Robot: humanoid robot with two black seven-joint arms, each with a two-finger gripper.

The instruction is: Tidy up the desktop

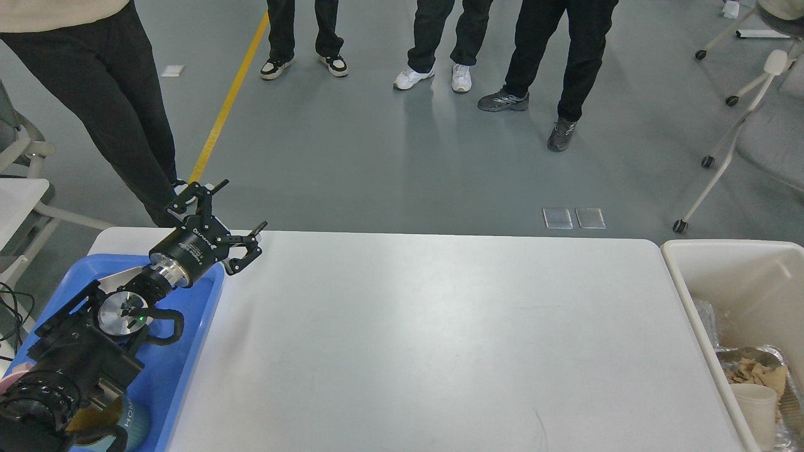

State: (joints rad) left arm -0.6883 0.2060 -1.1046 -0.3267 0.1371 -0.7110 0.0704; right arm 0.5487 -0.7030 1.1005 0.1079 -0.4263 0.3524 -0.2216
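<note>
White desktop fills centre of view, rounded corners, faint scuffs, a thin dark mark nr front edge. Bare across middle.

Left gripper raised over far-left corner of desktop, above far end of blue tray. Jaws wide apart, nothing between them. One finger points up-right toward floor beyond table, other reaches right over desktop edge. Black wrist w/ silver ring behind it, arm running down to bottom-left corner, small green light on a joint. Arm covers most of tray.

Tray sits on left end of desktop, long side running front to back. Under arm, nr bottom edge: a teal cup-like item, partly hidden, can't make out more. Something white inside tray nr wrist, mostly hidden.

Right gripper not in view.

Beige bin just beside right end of desktop, whether touching can't tell. Inside: paper cup, crumpled brownish scraps, clear/foil wrap.

Beyond table: grey floor, yellow line running diagonally. Legs of several people standing: one close at left in black trousers, three more further back w/ sneakers. Chair bases on castors at right, two clear floor plates nr far edge of table. Edge of another white table at far left.
</note>
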